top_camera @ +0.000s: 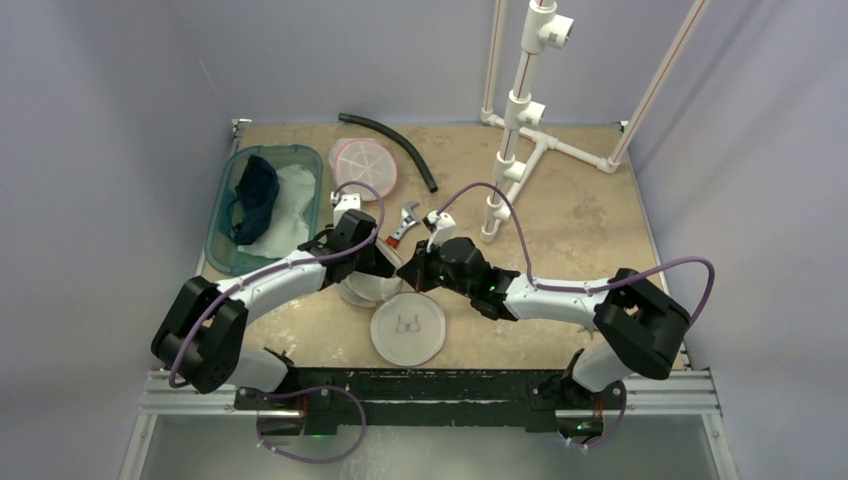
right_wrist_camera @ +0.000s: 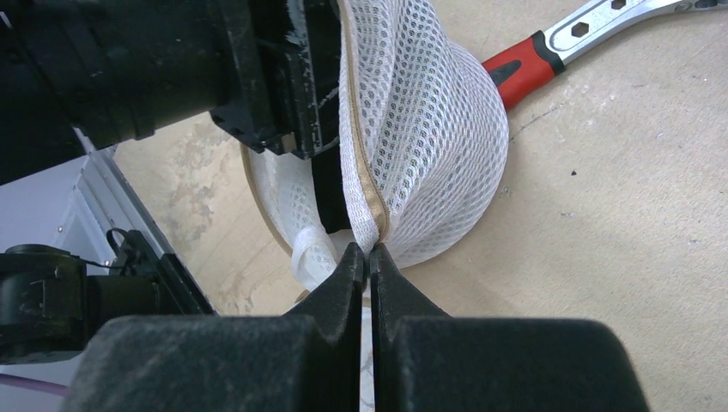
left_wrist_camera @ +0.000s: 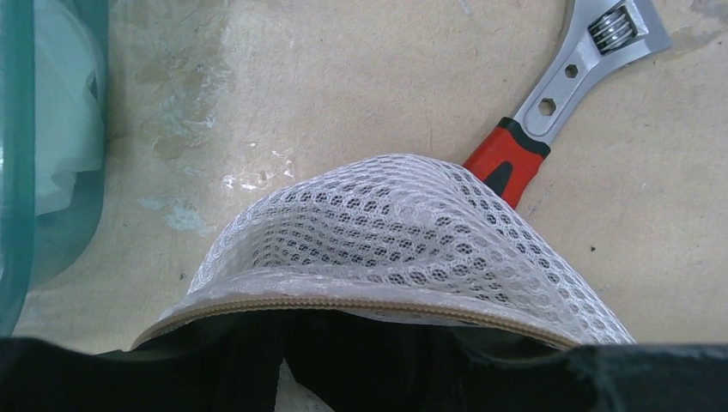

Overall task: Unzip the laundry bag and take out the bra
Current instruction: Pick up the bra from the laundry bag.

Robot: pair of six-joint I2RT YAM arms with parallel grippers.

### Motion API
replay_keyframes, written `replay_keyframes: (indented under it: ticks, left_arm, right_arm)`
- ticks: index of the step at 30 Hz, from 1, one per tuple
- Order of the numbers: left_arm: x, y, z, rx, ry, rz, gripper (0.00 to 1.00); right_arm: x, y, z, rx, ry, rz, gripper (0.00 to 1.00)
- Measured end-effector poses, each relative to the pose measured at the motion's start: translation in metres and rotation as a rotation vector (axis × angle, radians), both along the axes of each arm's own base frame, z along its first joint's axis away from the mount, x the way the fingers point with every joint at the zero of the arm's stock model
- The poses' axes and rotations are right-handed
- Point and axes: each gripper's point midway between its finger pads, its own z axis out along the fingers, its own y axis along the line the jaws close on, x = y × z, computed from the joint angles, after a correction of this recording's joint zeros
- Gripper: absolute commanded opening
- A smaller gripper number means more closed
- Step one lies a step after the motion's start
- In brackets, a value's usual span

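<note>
White mesh laundry bag (right_wrist_camera: 429, 129) sits mid-worktop (top_camera: 570, 240) between both arms. The right pincer (right_wrist_camera: 367, 257) is clamped on its zipper end. The left pincer (left_wrist_camera: 288, 343) reaches inside the open zipper, its grip unclear.

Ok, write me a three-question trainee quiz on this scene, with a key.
1. True or false: the right claw is shut on the laundry bag at its zipper edge.
2. Which colour is the grip on the wrench? A blue, B red, C green.
3. Fill in: the dark blue cloth lies in the teal ___.
Key: 1 true; 2 B; 3 bin.
</note>
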Motion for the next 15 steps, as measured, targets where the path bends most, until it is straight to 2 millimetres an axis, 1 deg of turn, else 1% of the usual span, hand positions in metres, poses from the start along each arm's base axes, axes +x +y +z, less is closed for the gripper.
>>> replay_keyframes:
  ticks: [1, 5, 7, 8, 12, 15]
  left_arm:
    - [0.0002, 0.0002, -0.0031, 0.006, 0.006, -0.001, 0.44]
    - [0.0006, 0.0004, -0.0071, 0.02, 0.011, 0.0, 0.2]
    - [0.001, 0.0006, -0.0067, 0.022, 0.009, 0.001, 0.02]
    - [0.0012, 0.0005, -0.0065, 0.022, 0.009, 0.001, 0.0]
    - [0.0007, -0.0001, -0.006, 0.022, 0.009, -0.001, 0.0]
    - [-0.0011, -0.003, -0.0001, 0.012, 0.005, -0.013, 0.0]
  right_arm:
    - [-0.0001, 0.0001, 0.0, 0.0, 0.0, 0.001, 0.0]
    - [-0.0017, 0.001, 0.0003, 0.003, 0.003, 0.01, 0.0]
    - [-0.0021, 0.0013, 0.0003, 0.004, 0.004, 0.013, 0.0]
    - [-0.0022, 0.0013, 0.0003, 0.004, 0.004, 0.013, 0.0]
    - [-0.0024, 0.0014, 0.0003, 0.007, 0.01, 0.01, 0.0]
    - [-0.002, 0.0007, -0.0004, 0.011, 0.02, -0.001, 0.0]
